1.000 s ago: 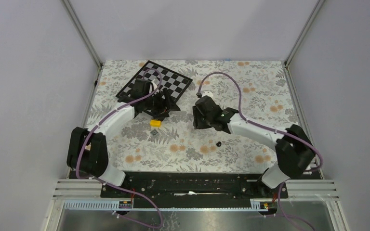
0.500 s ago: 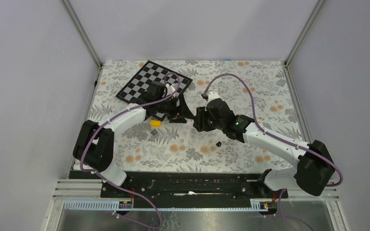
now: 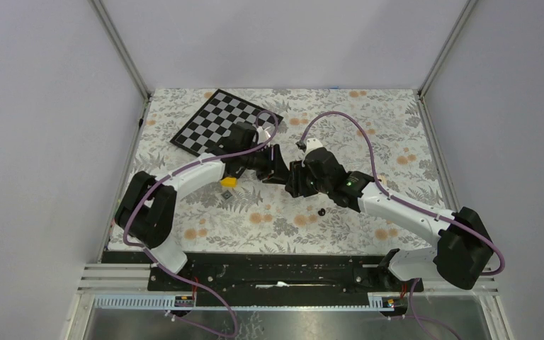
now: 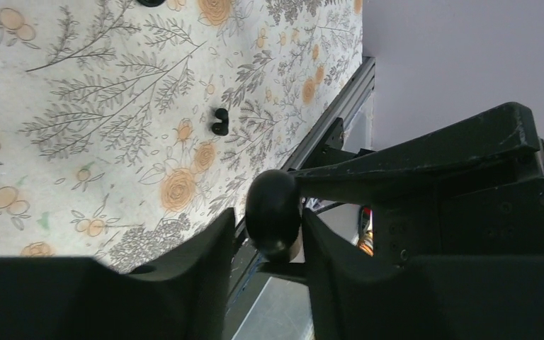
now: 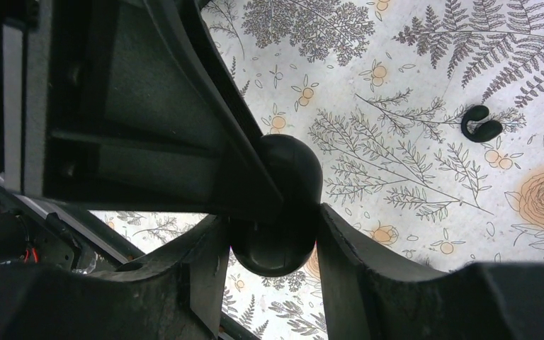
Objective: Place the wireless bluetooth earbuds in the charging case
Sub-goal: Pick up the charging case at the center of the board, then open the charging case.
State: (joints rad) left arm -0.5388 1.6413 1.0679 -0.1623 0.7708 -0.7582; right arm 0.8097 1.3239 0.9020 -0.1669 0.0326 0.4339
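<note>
The charging case is a black rounded shell held above the table where both grippers meet. My right gripper is shut on it, and both fingers touch its sides. My left gripper straddles the same case from the other side, jaws nearly closed, with a thin gap showing on one side. In the top view the left gripper and right gripper touch tip to tip at mid-table. One black earbud lies on the cloth and shows in both wrist views. The pale earbuds are out of view.
A small yellow block lies just left of the grippers. A black-and-white chessboard lies at the far left. The floral tablecloth covers the table. Metal rails run along the near edge.
My left gripper has swung right from the chessboard to meet the right gripper at mid-table. The right arm rose a little, then held still. The black earbud and yellow block have not moved.
</note>
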